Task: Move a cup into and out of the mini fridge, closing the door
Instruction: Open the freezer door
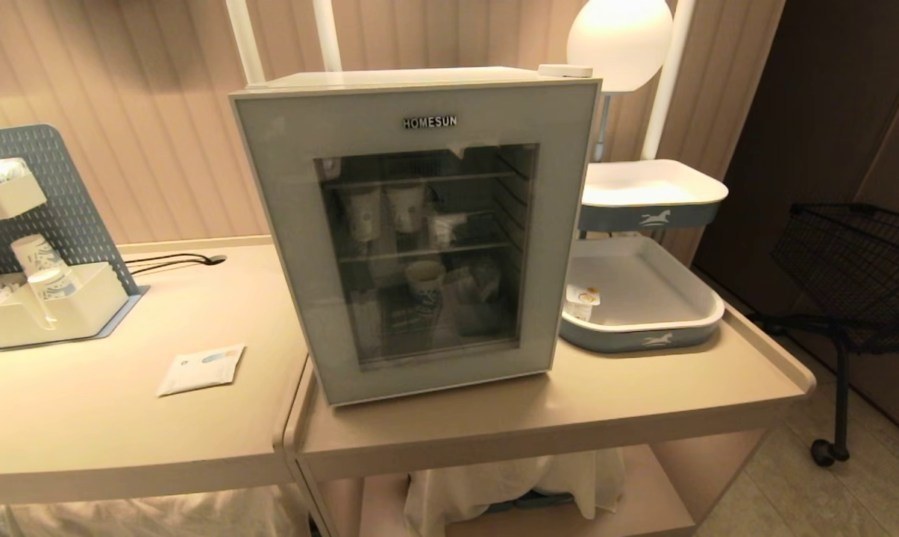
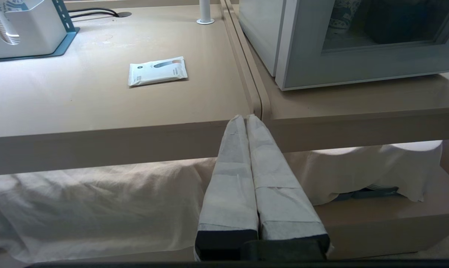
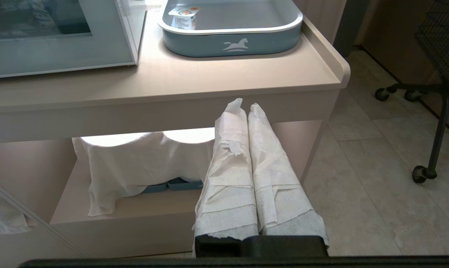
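The mini fridge (image 1: 419, 78) stands on the right-hand table with its glass door (image 1: 285, 224) shut. A small white sealed cup (image 1: 582, 302) with orange marks sits in the near left corner of the lower blue-grey tray (image 1: 643, 339), right of the fridge; the right wrist view shows the cup (image 3: 185, 16) too. My left gripper (image 2: 245, 117) is shut and empty, low in front of the seam between the two tables. My right gripper (image 3: 245, 104), also shut and empty, hangs below the right table's front edge. Neither gripper shows in the head view.
Paper cups (image 1: 406, 205) stand on the fridge's wire shelves behind the glass. A white sachet (image 1: 199, 369) lies on the left table, near a pegboard organiser (image 1: 39, 298). A second tray (image 1: 650, 194) sits above the lower one. A black wire cart (image 1: 859, 276) stands at the right.
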Controlling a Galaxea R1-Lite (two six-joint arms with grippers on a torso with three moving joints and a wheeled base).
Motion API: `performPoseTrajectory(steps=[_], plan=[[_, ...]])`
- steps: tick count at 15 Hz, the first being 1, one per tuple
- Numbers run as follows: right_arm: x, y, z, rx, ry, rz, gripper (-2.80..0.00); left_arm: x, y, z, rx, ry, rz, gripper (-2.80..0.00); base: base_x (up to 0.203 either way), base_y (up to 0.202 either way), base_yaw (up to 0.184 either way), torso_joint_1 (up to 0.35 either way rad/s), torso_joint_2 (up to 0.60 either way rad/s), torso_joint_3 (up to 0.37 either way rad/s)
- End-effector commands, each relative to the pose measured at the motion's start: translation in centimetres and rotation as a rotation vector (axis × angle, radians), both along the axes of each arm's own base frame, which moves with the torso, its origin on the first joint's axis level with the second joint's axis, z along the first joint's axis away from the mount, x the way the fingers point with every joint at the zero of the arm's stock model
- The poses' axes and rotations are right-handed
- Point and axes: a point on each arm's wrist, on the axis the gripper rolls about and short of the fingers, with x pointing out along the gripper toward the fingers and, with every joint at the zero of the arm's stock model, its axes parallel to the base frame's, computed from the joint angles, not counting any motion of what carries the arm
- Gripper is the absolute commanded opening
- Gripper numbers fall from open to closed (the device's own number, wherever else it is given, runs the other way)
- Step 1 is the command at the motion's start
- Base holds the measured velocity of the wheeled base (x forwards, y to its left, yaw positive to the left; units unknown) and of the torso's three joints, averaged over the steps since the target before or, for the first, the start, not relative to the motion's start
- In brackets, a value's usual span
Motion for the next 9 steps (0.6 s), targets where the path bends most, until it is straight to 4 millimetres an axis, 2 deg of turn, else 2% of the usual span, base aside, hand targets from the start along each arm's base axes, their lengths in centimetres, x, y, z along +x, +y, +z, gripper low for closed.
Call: performPoseTrajectory(steps=[1,9], plan=[[0.01,0.0,0.02,0.007,0.001,0.0,-2.8,0.01,0.0,0.02,0.0,0.001,0.0,-2.8,0.0,0.0,0.0,0.0,0.0,0.0],[0.01,0.0,0.02,0.012,0.001,-0.002,-2.8,0.01,0.0,0.02,0.0,0.001,0.0,-2.8,0.0,0.0,0.0,0.0,0.0,0.0]])
